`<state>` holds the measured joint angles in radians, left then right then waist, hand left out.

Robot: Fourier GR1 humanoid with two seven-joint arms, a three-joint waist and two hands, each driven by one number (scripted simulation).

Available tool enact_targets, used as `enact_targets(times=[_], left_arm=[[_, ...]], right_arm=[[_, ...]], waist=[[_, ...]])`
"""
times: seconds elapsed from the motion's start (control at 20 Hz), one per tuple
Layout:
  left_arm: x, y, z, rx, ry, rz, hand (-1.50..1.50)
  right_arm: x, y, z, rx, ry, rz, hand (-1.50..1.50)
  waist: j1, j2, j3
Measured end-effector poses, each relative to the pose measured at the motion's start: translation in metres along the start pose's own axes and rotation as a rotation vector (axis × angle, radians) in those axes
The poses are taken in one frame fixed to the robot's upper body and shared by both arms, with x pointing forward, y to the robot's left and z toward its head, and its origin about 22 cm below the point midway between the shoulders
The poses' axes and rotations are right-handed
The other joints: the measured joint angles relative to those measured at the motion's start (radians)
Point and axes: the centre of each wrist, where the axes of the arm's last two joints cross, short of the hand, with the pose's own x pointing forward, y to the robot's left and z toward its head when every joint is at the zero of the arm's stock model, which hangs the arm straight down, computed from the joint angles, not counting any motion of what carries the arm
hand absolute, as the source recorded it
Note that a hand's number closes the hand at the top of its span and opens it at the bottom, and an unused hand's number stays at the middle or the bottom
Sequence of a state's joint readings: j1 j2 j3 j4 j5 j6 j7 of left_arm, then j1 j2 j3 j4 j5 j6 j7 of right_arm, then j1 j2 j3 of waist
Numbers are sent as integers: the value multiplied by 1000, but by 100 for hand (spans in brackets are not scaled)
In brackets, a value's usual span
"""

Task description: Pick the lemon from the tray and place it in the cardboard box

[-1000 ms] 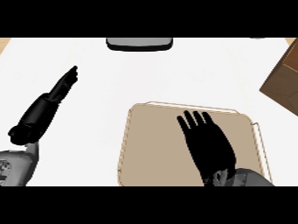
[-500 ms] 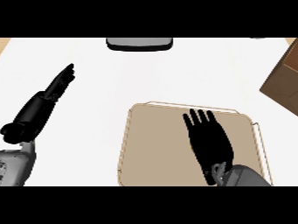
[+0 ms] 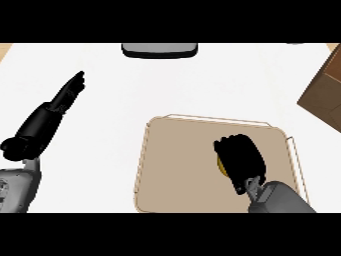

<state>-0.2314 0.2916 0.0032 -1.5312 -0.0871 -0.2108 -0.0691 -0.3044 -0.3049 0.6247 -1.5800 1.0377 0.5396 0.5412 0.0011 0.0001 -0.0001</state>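
The white counter fills most of the scene, with a strip of wood-toned surface showing at its far left edge. On the near half, right of centre, lies the tan tray, a shallow rectangle with a pale raised rim. At the far right edge stands the brown cardboard box, cut off by the frame and well apart from the tray. At the far edge of the counter, about centre, sits a dark grey object with a lighter top, only partly in view.

The left hand hovers over the bare counter to the left of the tray, its fingers straight and held together, pointing away toward the far side; it holds nothing. Its grey forearm comes in from the near left corner.

The right hand is down over the right half of the tray, its fingers curled in and bunched. Just at its left side a sliver of yellow shows: the lemon, still on the tray and mostly hidden beneath the palm. The fingers appear to be wrapped around it.
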Motion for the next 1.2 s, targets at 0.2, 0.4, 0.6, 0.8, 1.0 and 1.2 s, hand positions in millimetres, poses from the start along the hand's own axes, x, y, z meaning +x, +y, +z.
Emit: enact_targets(times=[0.2,0.4,0.6,0.8,1.0,1.2], left_arm=[[-4,0,0,8,0,-3,0],[-3,-2,-1,4,3,-3,0],[0,-4,2,7,-2,-5,0],[4,-5,0,-2,-5,-3,0],[2,-7,2,8,-3,-3,0],[2,-8,8,2,9,1,0]], right_arm=[[0,8,-3,-90,-57,24,150],[0,6,-5,-154,-88,54,150],[-4,1,-8,-232,-146,39,150],[-18,-16,-24,-285,-258,-112,150],[-35,-31,-34,-378,-345,-201,150],[-50,-53,-20,-500,-384,-181,150]], waist=[[1,-3,-2],[0,-2,-1],[2,-1,0],[10,3,1],[8,2,1],[2,-1,0]])
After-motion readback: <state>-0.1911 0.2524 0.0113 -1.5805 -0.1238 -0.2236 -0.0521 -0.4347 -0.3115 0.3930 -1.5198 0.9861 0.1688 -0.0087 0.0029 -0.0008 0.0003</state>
